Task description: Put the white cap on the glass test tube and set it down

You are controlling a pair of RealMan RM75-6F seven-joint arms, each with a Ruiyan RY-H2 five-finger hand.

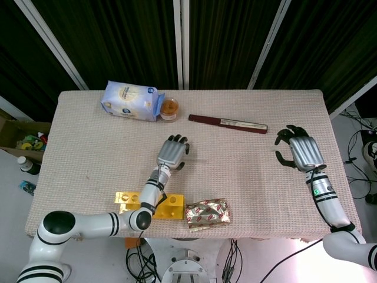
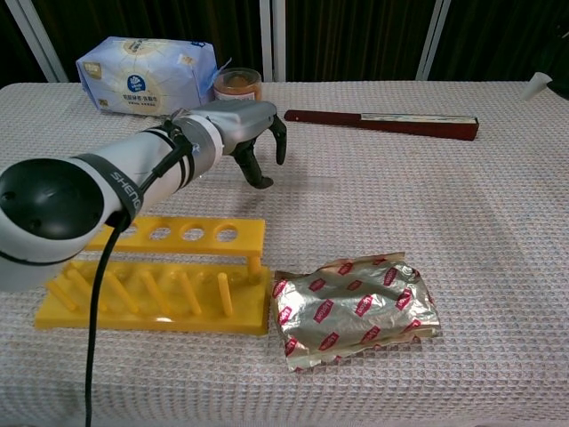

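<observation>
Two hands show in the head view, and the left hand (image 1: 171, 153) is by far the nearer to the glass test tube (image 1: 197, 159). The tube lies flat on the woven cloth near the table's middle, its long axis running from 9 o'clock to 3 o'clock. My left hand arches over its 9 o'clock end, so the bare length reaches out toward 3 o'clock from under the fingers. In the chest view those fingers (image 2: 279, 147) are hooked downward and spread apart from the thumb. They are not closed around the glass, and I cannot tell whether any tip touches it. My right hand (image 1: 301, 151) hovers well apart at 3 o'clock, near the table's edge, fingers curled inward. The white cap (image 2: 534, 85) shows only at the chest view's 2 o'clock edge, raised off the cloth, so I judge that it sits on the tip of one right-hand finger. A yellow rack (image 2: 147, 267) stands at 6 o'clock of the tube.
</observation>
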